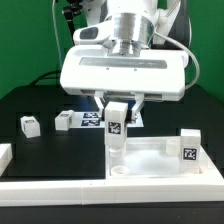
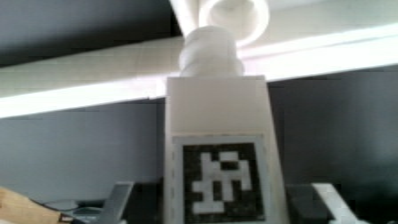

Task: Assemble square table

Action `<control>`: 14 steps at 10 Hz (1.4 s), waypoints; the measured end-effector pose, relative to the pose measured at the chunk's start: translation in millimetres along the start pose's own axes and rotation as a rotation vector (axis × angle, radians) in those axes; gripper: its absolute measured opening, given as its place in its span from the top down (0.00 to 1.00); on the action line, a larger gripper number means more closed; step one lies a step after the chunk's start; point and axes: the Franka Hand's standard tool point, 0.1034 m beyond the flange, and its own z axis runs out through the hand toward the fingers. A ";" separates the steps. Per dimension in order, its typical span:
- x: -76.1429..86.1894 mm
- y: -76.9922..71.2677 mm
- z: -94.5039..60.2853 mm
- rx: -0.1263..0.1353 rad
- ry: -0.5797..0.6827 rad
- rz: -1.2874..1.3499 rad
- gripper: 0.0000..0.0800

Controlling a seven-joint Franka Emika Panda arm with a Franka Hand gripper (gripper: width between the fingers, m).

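You have the tool [image 1: 116, 108] clamped on a leg [image 1: 115, 126] at frame centre, held upright so its peg is above the tabletop's [image 1: 152, 160] corner socket [image 2: 228, 14].

I see a robotics lab: a robot arm [image 1: 125, 30] over a black desk [image 1: 30, 100], a tagged leg [image 1: 115, 125], a marker board [image 1: 90, 118].
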 end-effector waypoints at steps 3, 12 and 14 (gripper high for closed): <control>-4.0 -1.3 5.7 -0.004 -0.011 -0.024 0.64; -8.0 -10.3 26.1 -0.015 0.000 -0.059 0.64; -11.5 -9.8 28.0 -0.020 -0.003 -0.059 0.64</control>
